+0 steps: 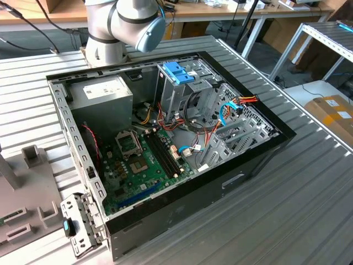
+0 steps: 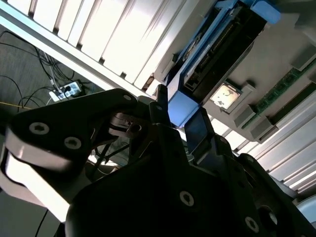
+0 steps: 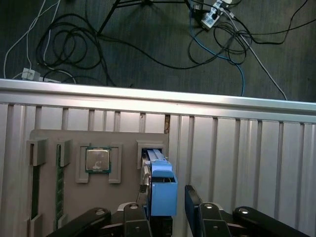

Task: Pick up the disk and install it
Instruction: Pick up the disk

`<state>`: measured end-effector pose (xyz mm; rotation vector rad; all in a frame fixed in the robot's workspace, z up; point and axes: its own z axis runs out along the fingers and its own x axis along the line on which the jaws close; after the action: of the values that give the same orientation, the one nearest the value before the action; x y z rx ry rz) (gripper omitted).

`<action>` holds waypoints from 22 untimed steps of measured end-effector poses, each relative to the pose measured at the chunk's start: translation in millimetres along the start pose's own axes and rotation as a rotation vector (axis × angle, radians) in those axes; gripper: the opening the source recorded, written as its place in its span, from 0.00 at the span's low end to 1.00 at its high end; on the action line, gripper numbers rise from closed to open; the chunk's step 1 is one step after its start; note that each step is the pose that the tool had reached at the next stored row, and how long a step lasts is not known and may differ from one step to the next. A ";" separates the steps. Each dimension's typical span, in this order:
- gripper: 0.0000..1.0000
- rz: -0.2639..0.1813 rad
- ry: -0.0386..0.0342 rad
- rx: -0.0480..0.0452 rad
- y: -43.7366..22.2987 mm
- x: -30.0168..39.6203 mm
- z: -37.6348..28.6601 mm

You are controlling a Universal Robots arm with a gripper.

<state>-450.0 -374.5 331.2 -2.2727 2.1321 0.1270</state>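
Observation:
The disk point(image 3: 163, 180) stands on edge in a slot of a grey holder block point(image 3: 74, 140), its light-blue carrier frame toward the camera. In the first wrist view my gripper point(image 3: 168, 197) straddles it, open: one finger point(image 3: 191, 202) stands a small gap off the blue frame, and the other is close against the opposite side. In the second wrist view the disk point(image 2: 212, 57) shows its dark body edged in blue, with the gripper point(image 2: 180, 104) at its near end.
The open computer case point(image 1: 259, 160) lies on the slatted metal table, with a tall grey drive cage point(image 1: 190, 96) topped by a blue bracket point(image 1: 177, 72). The arm's base point(image 1: 118, 27) is behind it. A processor chip point(image 3: 98, 159) sits in the holder block. Cables lie on the floor past the table edge point(image 3: 158, 96).

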 end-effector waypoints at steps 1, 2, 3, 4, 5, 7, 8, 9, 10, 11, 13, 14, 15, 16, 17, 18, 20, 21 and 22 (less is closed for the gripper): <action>0.42 0.000 0.0000 0.0001 0.0 0.4 0.0; 0.42 0.000 0.0017 -0.0001 0.1 0.2 -1.4; 0.42 -0.001 0.0027 -0.0001 0.2 -0.2 -4.6; 0.42 0.000 0.0031 -0.0001 0.4 -1.3 -12.2; 0.42 0.000 0.0032 -0.0002 0.5 -1.6 -15.0; 0.42 0.000 0.0031 0.0001 0.5 -1.6 -15.4; 0.42 -0.001 0.0030 0.0001 0.5 -1.6 -15.3; 0.42 0.000 0.0038 -0.0003 0.6 -1.4 -15.3; 0.42 0.000 0.0053 -0.0006 0.6 -0.6 -14.9; 0.42 0.000 0.0062 -0.0013 0.6 0.7 -14.4; 0.42 0.000 0.0064 -0.0021 0.4 2.0 -13.0; 0.42 0.000 0.0064 -0.0033 0.2 2.5 -11.7; 0.42 0.000 0.0063 -0.0049 -0.3 2.8 -10.0; 0.42 0.000 0.0060 -0.0077 -1.2 3.1 -6.4; 0.42 0.000 0.0059 -0.0091 -1.5 3.3 -4.7; 0.42 0.000 0.0059 -0.0103 -1.8 3.4 -3.4; 0.42 0.001 0.0057 -0.0130 -2.3 3.8 1.0; 0.42 0.001 0.0056 -0.0144 -2.5 4.0 3.1; 0.42 0.001 0.0054 -0.0163 -2.8 4.2 6.6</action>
<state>-447.2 -378.0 324.1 -2.2836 2.1426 0.1388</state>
